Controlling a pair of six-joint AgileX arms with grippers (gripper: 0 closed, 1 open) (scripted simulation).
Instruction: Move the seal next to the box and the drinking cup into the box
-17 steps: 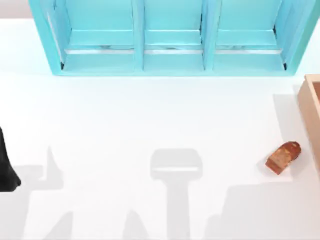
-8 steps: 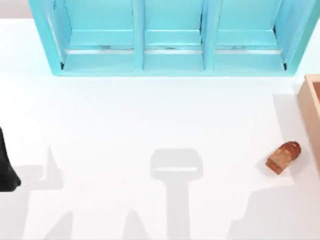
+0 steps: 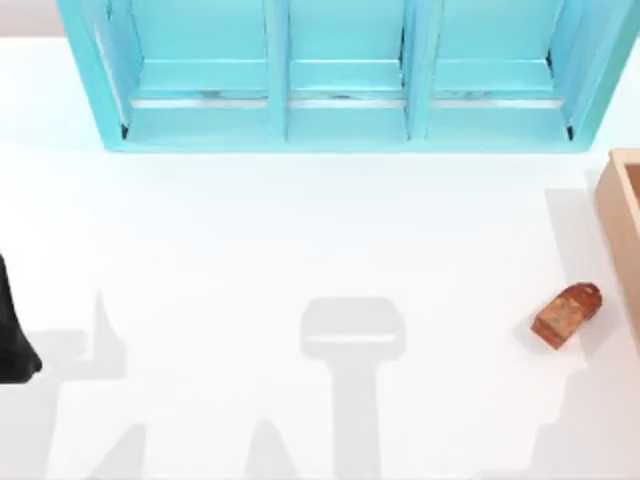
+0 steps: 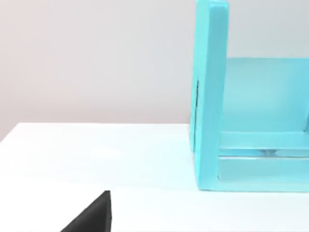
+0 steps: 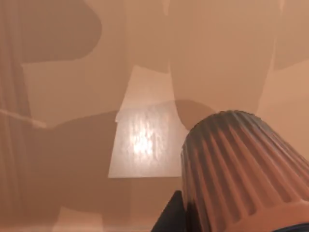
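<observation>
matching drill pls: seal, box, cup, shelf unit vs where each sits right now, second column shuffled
1. seal
2. box
3. cup
4. shelf unit

a. along the table's far edge
b. cut off at the table's right edge
c. lying on the table just left of the box
d. close before the right wrist camera, over a reddish-brown surface

Pairs: 1-c, 2-b, 3-d, 4-a

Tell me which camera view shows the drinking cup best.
The right wrist view: the drinking cup looms close, its ribbed outer wall plain against the reddish-brown inside of the box. The top view has the seal beside the box; the left wrist view faces the turquoise shelf.
</observation>
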